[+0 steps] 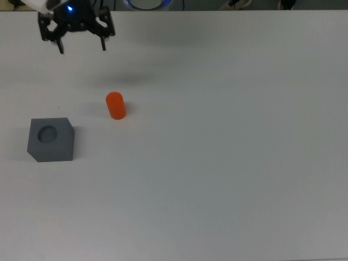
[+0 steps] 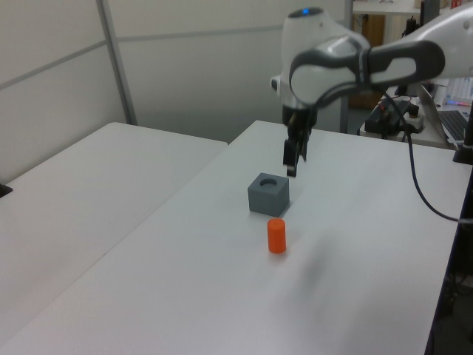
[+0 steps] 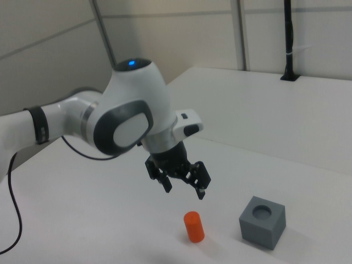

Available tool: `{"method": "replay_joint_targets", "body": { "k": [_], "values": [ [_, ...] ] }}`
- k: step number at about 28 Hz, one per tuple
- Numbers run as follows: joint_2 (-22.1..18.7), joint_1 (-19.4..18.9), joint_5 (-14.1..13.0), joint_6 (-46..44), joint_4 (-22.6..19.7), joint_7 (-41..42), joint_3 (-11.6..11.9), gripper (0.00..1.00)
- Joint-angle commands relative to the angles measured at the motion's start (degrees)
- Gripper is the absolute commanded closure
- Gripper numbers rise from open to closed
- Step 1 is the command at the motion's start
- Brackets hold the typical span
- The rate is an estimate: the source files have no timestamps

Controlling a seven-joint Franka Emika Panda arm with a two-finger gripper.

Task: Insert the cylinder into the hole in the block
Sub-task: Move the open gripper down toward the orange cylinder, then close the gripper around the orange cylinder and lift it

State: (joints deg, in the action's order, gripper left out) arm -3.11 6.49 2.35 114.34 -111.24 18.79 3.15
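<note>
The cylinder (image 1: pixel 115 105) (image 2: pixel 276 235) (image 3: pixel 193 226) stood upright on one flat end, its long axis vertical, on the white surface (image 1: pixel 228 141) (image 2: pixel 222 296) (image 3: pixel 82 220). It was orange-red, smooth, and carried no label or writing. The block (image 1: pixel 50 139) (image 2: pixel 268 194) (image 3: pixel 263 221), a matte grey cube, rested on the same surface with its round hole facing upward; it too bore no markings. Cylinder and block stood near each other but apart: in the top view the block lay to the lower left of the cylinder, in the right view to the cylinder's right, and in the left view behind it.

The gripper (image 1: pixel 81 44) (image 2: pixel 290 163) (image 3: pixel 183 188) hung in the air above the surface, pointing downward, with its two dark fingers (image 1: pixel 103 41) (image 3: pixel 201 190) spread apart and holding nothing. It touched neither object. In the top view it appeared up and to the left of the cylinder, near the far edge of the surface; in the right view it hovered just above and slightly left of the cylinder; in the left view it appeared above the block. A small blue light (image 1: pixel 69 8) (image 2: pixel 304 12) (image 3: pixel 129 62) glowed on the white arm (image 2: pixel 369 63) (image 3: pixel 110 118). A black cable (image 2: pixel 425 192) (image 3: pixel 14 209) hung from the arm.
</note>
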Motion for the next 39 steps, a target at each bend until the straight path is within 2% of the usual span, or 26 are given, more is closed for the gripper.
{"method": "replay_joint_targets", "body": {
  "k": [1,7,21,27,29,30,34,35,39],
  "values": [
    [0.12,-2.62,-1.55,9.57,-6.88,1.16,0.45,0.00],
    [5.82,-3.94,-2.26,15.20,-7.24,1.25,0.10,0.00],
    [11.28,-4.12,-0.59,18.46,-6.71,1.51,0.01,0.00],
    [12.16,-4.12,1.17,18.38,-6.71,1.43,-0.08,0.26],
    [12.43,-4.12,1.26,18.38,-6.71,1.43,-0.08,0.40],
    [12.43,-4.12,1.26,18.38,-6.71,1.43,-0.08,0.52],
    [12.34,-4.12,1.26,18.38,-6.54,1.43,-0.08,0.66],
    [12.34,-4.12,1.26,18.38,-6.28,1.43,-0.17,0.73],
    [12.34,-4.12,1.08,18.29,-6.10,1.34,-0.17,0.84]
  ]
}}
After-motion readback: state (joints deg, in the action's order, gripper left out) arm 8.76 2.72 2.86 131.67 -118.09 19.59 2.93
